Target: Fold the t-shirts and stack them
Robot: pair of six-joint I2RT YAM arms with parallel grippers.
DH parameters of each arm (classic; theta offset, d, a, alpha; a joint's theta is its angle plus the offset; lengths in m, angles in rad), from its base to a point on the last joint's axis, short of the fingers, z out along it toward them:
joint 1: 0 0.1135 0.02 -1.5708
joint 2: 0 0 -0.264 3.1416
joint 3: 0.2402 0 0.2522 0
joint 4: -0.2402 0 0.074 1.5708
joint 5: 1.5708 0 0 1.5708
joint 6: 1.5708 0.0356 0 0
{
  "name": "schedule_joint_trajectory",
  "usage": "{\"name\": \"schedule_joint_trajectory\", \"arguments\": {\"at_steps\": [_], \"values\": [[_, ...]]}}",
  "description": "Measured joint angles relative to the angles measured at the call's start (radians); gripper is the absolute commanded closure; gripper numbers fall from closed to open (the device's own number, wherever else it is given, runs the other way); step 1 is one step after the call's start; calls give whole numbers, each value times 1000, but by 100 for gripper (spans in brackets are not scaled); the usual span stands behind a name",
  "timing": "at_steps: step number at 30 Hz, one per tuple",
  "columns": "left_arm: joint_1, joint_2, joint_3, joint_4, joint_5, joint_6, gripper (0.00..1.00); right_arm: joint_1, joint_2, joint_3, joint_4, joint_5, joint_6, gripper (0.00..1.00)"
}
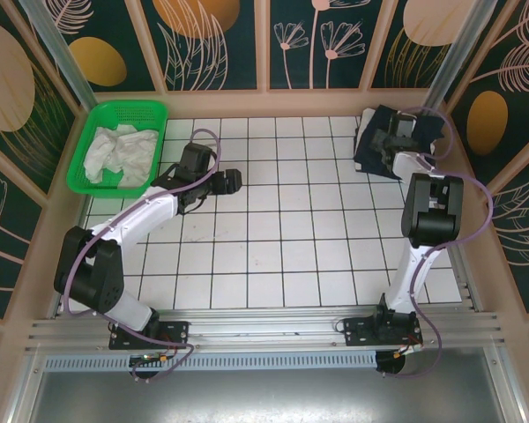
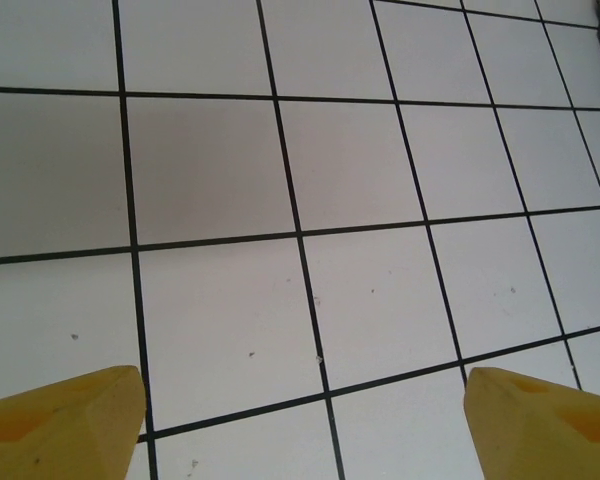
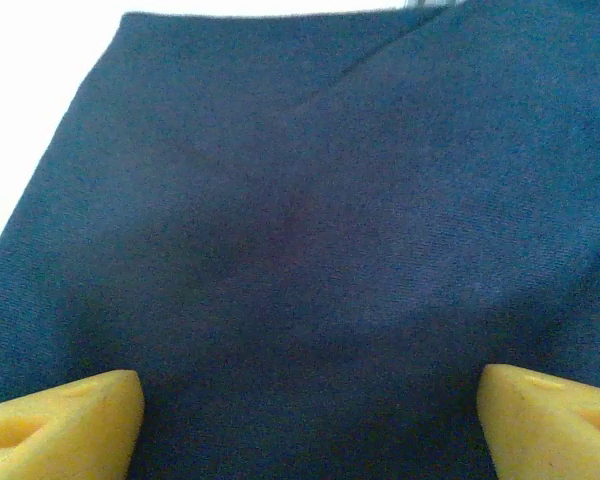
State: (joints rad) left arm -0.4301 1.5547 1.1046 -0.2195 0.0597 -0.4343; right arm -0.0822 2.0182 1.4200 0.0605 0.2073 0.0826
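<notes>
A folded dark navy t-shirt [image 1: 368,156] lies at the table's back right corner. My right gripper [image 1: 390,141] hovers directly over it. In the right wrist view the navy t-shirt [image 3: 300,220] spreads under my right gripper [image 3: 310,425], whose yellow fingertips [image 3: 70,420] stand wide apart and open, gripping nothing. Crumpled white t-shirts [image 1: 119,154] sit in the green basket [image 1: 128,106] at the back left. My left gripper [image 1: 230,181] points right over bare tiles, just right of the basket. In the left wrist view my left gripper [image 2: 305,425] is open over the tiles with nothing between its fingertips [image 2: 70,420].
The table is white tile with black grid lines [image 1: 273,229]. Patterned wall panels close in the back and both sides. A metal rail [image 1: 264,326] with both arm bases runs along the near edge.
</notes>
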Motion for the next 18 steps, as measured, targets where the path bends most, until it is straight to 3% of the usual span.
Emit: {"name": "schedule_joint_trajectory", "arguments": {"at_steps": [1, 4, 9, 18], "values": [[0, -3, 0, 4, -6, -2, 1, 2, -9, -15, 11, 0, -4, 2], [0, -29, -7, 18, -32, -3, 1, 14, -84, -94, 32, 4, -28, 1], [0, -119, -45, 74, -122, -5, 1, 75, -349, -360, 171, 0, -85, 1], [0, -366, -349, 275, -526, 19, 2, 186, -771, -937, 497, 5, -126, 1]]}}
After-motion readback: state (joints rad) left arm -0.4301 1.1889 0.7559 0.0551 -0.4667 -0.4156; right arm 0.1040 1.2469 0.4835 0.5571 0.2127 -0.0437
